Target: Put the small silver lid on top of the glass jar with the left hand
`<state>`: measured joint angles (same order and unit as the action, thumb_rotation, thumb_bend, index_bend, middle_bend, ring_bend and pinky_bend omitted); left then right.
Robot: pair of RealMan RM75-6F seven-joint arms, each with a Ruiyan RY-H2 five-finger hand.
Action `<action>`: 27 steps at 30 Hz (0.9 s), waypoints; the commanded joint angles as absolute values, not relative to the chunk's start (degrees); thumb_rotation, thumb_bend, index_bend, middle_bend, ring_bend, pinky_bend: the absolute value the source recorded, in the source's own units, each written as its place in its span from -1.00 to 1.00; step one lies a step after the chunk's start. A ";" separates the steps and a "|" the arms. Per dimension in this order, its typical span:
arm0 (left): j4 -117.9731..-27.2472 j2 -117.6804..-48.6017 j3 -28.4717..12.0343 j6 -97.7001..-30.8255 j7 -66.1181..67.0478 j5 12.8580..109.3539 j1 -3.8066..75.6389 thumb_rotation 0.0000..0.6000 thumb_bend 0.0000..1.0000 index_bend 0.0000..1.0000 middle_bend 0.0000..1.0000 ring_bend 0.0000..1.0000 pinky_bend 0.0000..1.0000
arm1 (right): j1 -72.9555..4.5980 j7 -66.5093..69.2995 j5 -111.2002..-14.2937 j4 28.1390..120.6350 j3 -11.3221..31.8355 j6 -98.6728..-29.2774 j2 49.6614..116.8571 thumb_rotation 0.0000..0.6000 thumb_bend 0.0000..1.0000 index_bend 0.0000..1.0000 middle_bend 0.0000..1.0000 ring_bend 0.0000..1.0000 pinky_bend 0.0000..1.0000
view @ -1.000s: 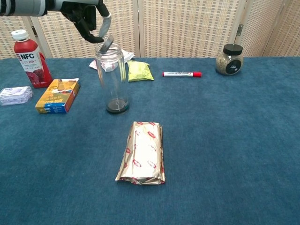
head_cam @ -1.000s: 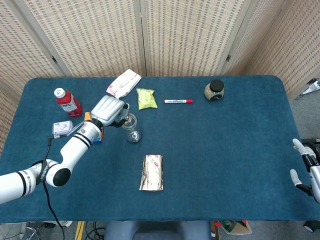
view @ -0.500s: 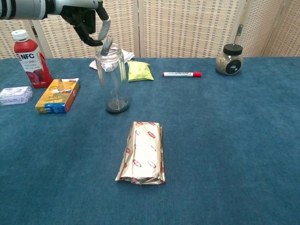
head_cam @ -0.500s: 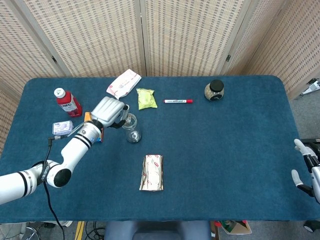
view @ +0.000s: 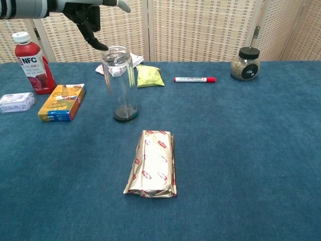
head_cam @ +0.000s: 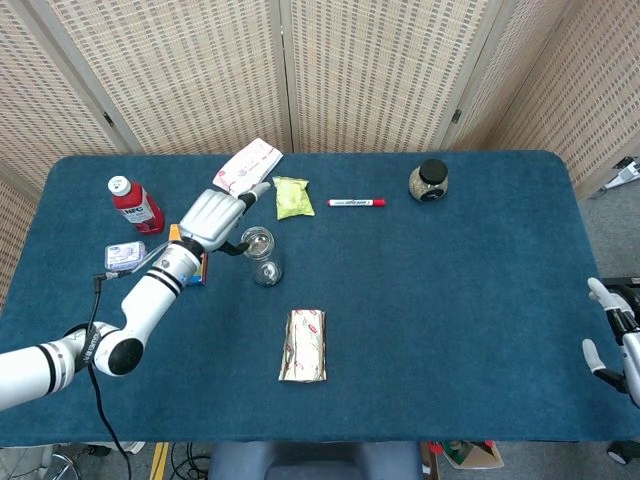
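My left hand (view: 90, 15) has just spread wide and let go; the jar's mouth is open, with no lid seated on it.

Left hand (view: 90, 12) fingers spread; silver lid gone, perhaps into jar (view: 120, 83).

Left hand (view: 90, 15) with spread fingers (view: 95, 39) just above and beside the upright glass jar (view: 120, 85).
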<state>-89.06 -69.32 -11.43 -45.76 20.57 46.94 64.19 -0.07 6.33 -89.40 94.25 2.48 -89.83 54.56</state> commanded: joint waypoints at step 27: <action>-97.44 -65.95 -10.33 -43.61 16.68 51.53 61.29 1.00 -0.48 -0.47 1.00 0.93 1.00 | -0.38 6.51 -89.26 93.79 2.53 -89.23 54.92 1.00 -0.16 -0.90 -0.52 -0.86 -0.74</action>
